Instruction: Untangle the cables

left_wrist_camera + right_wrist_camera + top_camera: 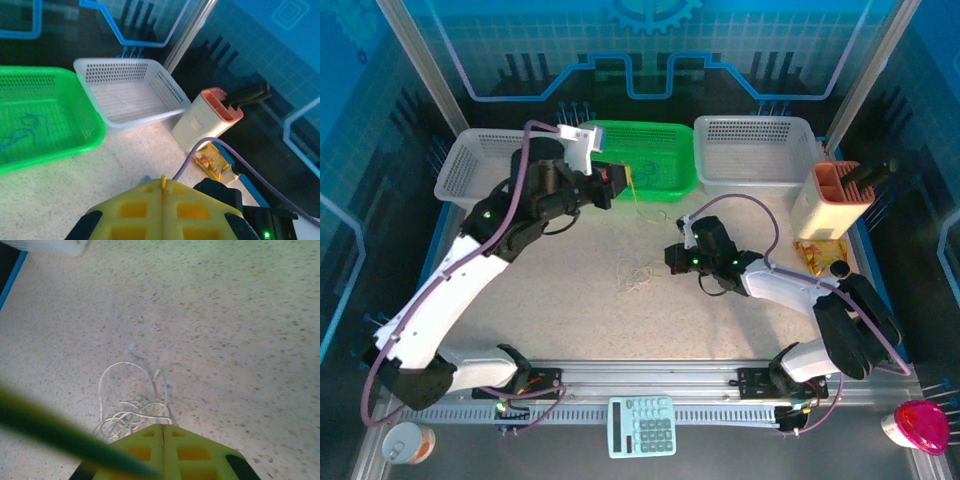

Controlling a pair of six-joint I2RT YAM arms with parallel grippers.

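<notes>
I see left gripper point(162, 192) clamped on a yellow cable point(163, 179); blue cable point(20, 134) lies inside green basket point(60, 80), white basket point(165, 90) alongside.

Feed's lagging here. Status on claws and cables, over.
Left claw shut, yellow strand pinched, up by green basket. Right claw shut at pale tangle. Blue cable in basket. Nothing blocking.

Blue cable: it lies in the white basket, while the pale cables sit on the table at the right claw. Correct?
No. The blue cable lies in the green basket, as the left wrist view shows; the pale cables do sit on the table at the right claw.
</notes>
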